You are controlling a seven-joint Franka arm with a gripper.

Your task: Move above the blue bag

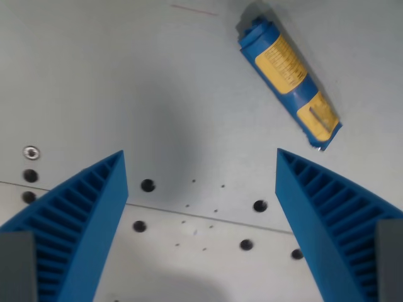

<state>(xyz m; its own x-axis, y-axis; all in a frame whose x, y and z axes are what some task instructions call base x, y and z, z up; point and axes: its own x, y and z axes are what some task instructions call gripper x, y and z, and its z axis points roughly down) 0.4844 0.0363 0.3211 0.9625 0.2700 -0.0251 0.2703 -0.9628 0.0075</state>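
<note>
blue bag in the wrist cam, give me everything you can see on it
The blue bag is a long, narrow packet, blue with a yellow printed label along its middle and a second yellow patch near its lower end; the print is too small to read. It looks like crinkly plastic film with crimped ends. It lies flat on the grey table, slanting from upper left to lower right in the wrist view's upper right. Nothing touches it; the open gripper is clear of it.

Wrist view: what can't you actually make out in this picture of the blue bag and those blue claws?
- Blue bag: the print on its yellow label is too small and blurred to read.
- Gripper: both blue fingers run off the bottom edge, so their bases and the arm are cut off.
- Height above the table: one view gives no way to judge it.
- Table holes: their depth is lost in darkness.
</note>
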